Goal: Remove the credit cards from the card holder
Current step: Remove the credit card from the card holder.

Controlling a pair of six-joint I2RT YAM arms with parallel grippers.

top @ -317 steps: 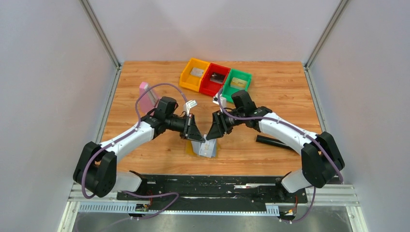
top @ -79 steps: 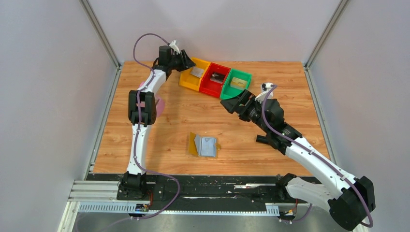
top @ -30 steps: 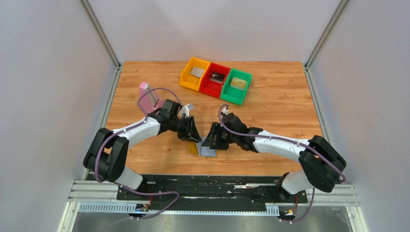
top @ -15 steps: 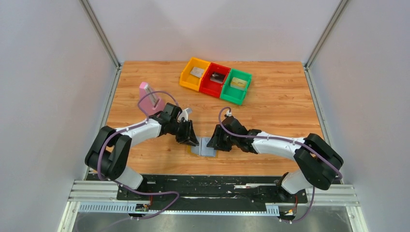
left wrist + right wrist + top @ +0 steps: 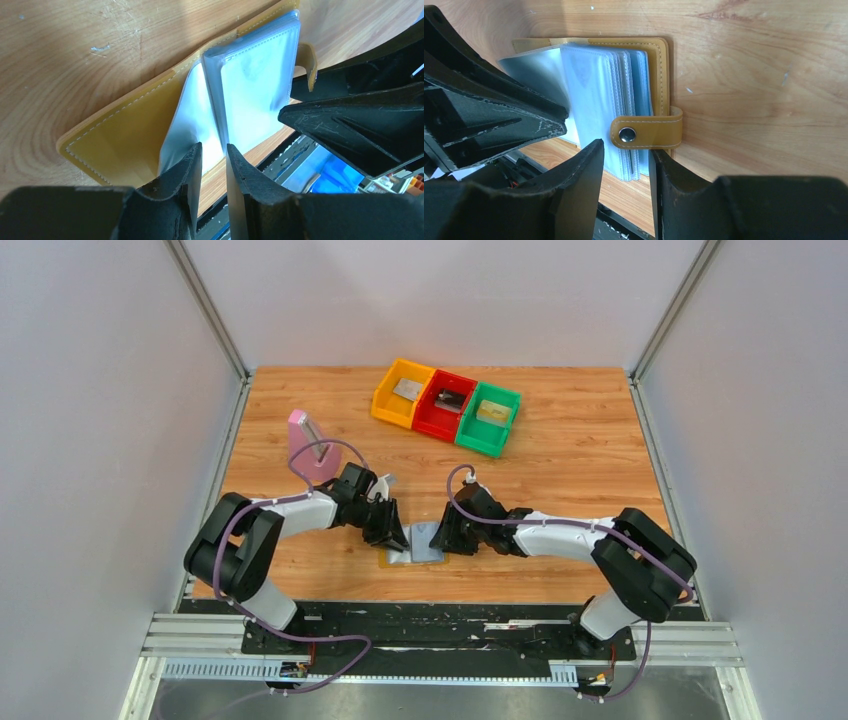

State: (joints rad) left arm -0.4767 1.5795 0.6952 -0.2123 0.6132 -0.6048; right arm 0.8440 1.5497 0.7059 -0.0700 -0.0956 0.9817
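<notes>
The card holder (image 5: 415, 545) lies open on the wood, mustard cover (image 5: 115, 130) down and light blue sleeves (image 5: 599, 90) fanned out. My left gripper (image 5: 393, 532) is at its left side. There the jaws of the left gripper (image 5: 214, 150) are open by a narrow gap and straddle a sleeve's edge. My right gripper (image 5: 447, 535) is at the right side. The right gripper (image 5: 625, 150) stands open around the sleeve stack, just below the snap tab (image 5: 646, 132). I make out no card inside the sleeves. The credit cards I see lie in bins: grey (image 5: 407, 389), dark (image 5: 450, 398), golden (image 5: 490, 410).
Yellow (image 5: 385, 398), red (image 5: 432, 418) and green (image 5: 478, 438) bins stand in a row at the back. A pink block (image 5: 312, 445) stands to the left, behind the left arm. The table's near edge and black rail are just this side of the holder.
Both grippers have dropped and drawn back towards the near edge, closing in on the holder from either side. The right jaws have narrowed. The sleeves now lie spread open between the grippers.
</notes>
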